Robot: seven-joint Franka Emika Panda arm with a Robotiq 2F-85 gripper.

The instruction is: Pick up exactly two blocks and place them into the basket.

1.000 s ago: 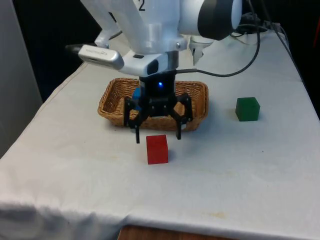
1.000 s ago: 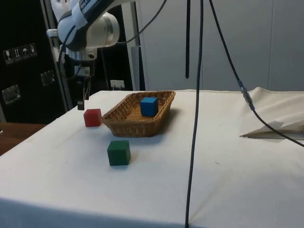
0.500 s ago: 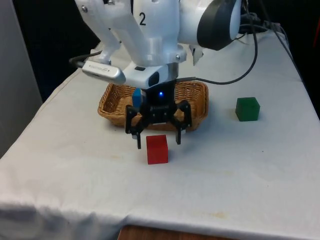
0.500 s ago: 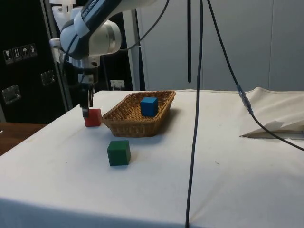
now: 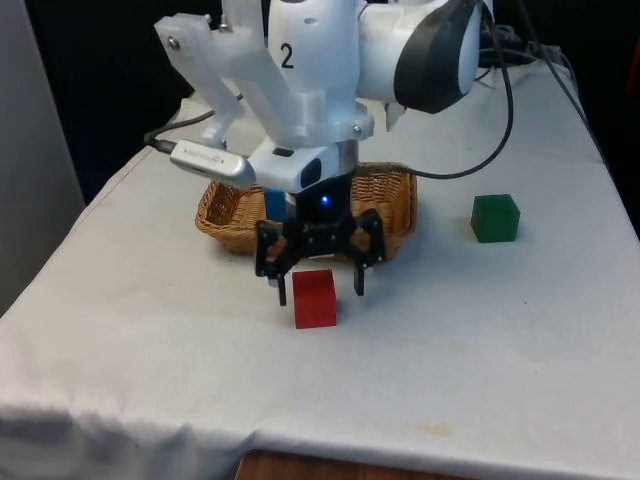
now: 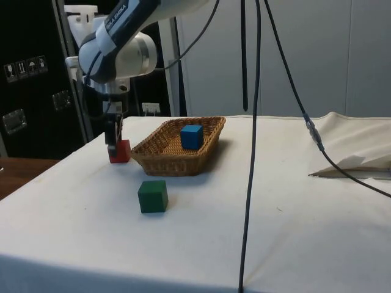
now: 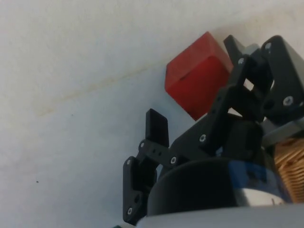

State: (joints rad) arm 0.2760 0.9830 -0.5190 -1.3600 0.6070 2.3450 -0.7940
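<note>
Beside the basket [image 5: 232, 205], gripper [image 5: 319, 288] spread wide astride red block [image 5: 314, 297], blue block [image 6: 191, 136] in basket, "FRANKA EMIKA" on arm.

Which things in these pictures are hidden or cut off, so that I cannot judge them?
- Blue block: in the front view the arm hides most of it; the side view shows it in the basket.
- Basket's middle, front view: covered by the gripper.
- Red block: in the wrist view one finger covers part of it; in the side view the gripper overlaps it.
- Green block: its far faces are turned away in both fixed views.
</note>
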